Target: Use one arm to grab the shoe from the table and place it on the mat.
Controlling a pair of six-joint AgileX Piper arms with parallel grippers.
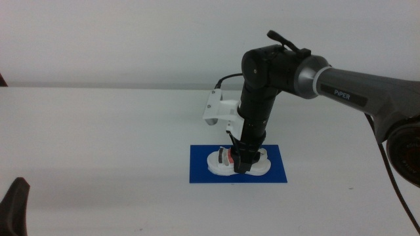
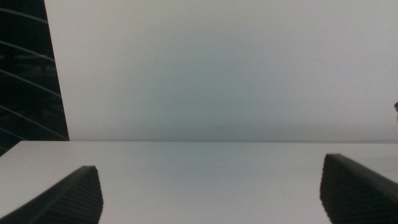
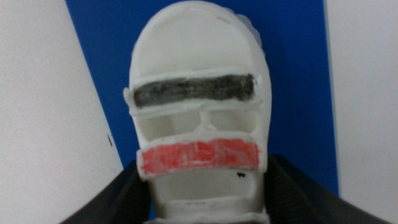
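Right gripper (image 1: 241,164) clamped across shoe (image 1: 223,162) at lower centre, long axis along mat (image 1: 200,172); left gripper (image 2: 211,193) open, idle, lower left.

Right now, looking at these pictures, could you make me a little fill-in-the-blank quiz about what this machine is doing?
1. The shoe lies on the blue ____.
2. The right end effector has its jaws on both sides of the ____.
3. Nearest those jaws, the shoe's strap is coloured ____.
4. The left end effector waits with its jaws ____, holding nothing.

Missing words: mat; shoe; red; open
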